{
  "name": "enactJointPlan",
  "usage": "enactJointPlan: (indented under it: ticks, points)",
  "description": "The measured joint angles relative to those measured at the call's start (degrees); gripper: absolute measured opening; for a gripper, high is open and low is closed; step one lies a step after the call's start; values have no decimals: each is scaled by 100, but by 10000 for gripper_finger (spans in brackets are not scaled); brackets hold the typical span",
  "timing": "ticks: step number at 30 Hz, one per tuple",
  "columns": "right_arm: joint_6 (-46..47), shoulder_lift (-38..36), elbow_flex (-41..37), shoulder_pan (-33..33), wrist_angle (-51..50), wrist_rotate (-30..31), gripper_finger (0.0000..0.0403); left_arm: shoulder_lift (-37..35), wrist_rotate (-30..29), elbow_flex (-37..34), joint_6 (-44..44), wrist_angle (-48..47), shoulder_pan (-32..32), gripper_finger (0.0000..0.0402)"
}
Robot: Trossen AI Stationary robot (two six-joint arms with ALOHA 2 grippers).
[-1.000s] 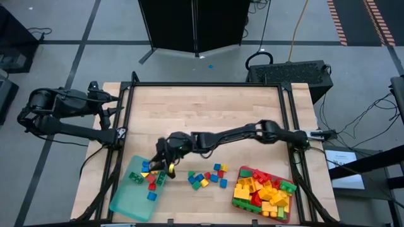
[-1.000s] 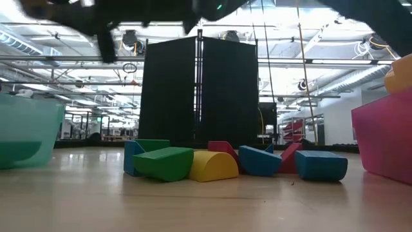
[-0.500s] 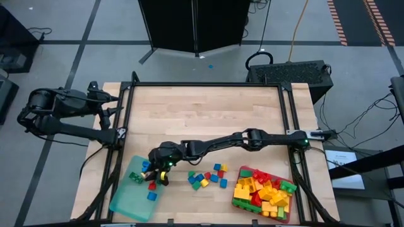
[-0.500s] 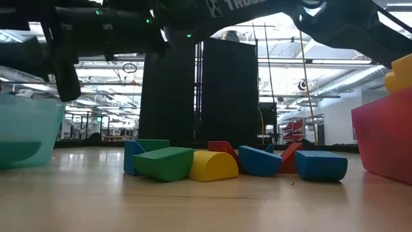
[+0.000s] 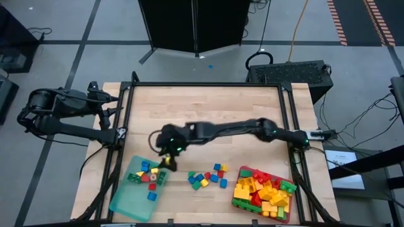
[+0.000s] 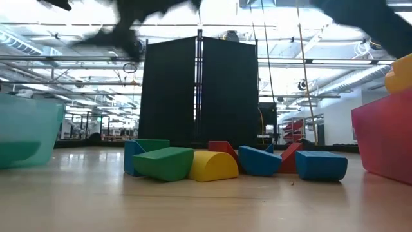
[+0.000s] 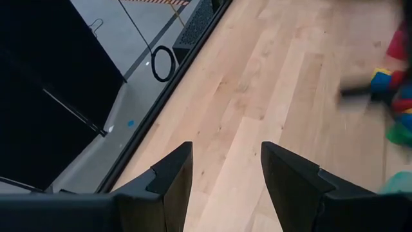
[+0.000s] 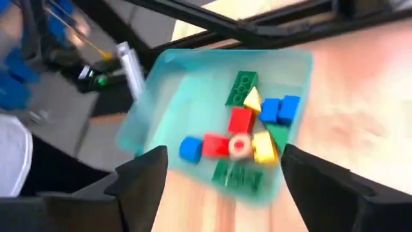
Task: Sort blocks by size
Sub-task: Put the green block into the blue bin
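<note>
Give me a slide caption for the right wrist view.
Open right gripper above teal tray holding small blocks.

A large industrial lab hall: exposed ceiling pipes (image 6: 335,77), black partition panels (image 6: 199,90), and hazard-striped concrete floor (image 5: 341,22).

Right hand (image 5: 169,157) reaches mid-table, fingers spread, seemingly empty; left hand (image 7: 225,169), fingers parted, waits at the table's left edge.

Small blocks (image 5: 147,176) in teal tray (jumbled), others loose
</note>
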Motion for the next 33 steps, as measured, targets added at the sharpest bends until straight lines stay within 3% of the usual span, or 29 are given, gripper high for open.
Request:
enactJointPlan:
  ticks: [2,6,9,14,21,33]
  points:
    - [-400,-514,26,84,-1031,390,291,0,0,0,-2,-63,0,187]
    - [-1232,-980,21,456,-3609,1951,286,0,0,0,-44,-104,-1,187]
    - [-1566,-877,-22,730,-4277,2405,283,0,1,0,-1,-106,0,187]
    - [-2062,-873,-410,1007,-3649,2421,280,-9,2,0,2,-106,-1,187]
    - [-2126,-864,-1309,1020,-2114,2164,280,-17,0,0,13,-106,-1,187]
    - [-2067,-823,-2663,992,-673,1825,281,-17,2,0,0,-106,-1,187]
